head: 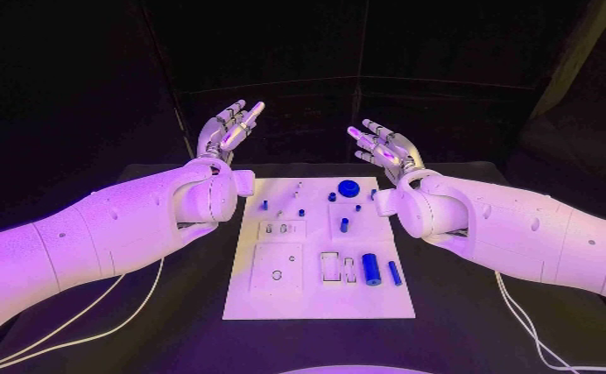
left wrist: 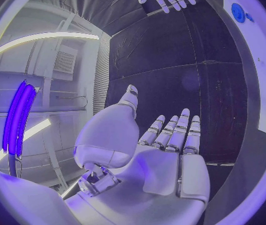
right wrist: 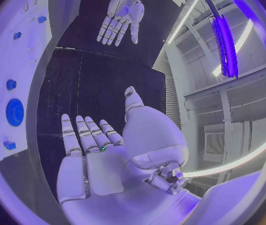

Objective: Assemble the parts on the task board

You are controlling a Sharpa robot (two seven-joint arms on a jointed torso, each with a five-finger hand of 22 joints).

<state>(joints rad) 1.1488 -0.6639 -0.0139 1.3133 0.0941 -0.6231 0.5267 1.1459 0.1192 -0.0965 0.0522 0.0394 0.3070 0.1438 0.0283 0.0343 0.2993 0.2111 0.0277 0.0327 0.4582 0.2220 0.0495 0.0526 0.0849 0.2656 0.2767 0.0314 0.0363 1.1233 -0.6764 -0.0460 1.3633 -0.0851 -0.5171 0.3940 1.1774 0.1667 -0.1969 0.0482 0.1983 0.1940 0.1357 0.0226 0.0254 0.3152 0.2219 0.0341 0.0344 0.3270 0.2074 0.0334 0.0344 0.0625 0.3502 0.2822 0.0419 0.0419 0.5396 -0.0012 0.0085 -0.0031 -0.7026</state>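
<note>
On the black table [head: 189, 304] the task board [head: 316, 295] lies lengthwise near to far. Near its right edge, two blue cylinders [head: 371, 268] lie pointing far; a round blue part [head: 348, 187] sits farther back. Beyond, left hand [head: 230, 133] and right hand [head: 384, 148] hover empty, fingers spread.

No legible txt/labels anywhere (task board [head: 316, 295] incl.).

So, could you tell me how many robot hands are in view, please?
2. The left hand is raised beyond the far left corner of the task board, the right hand beyond its far right corner; both are open and hold nothing.
</note>
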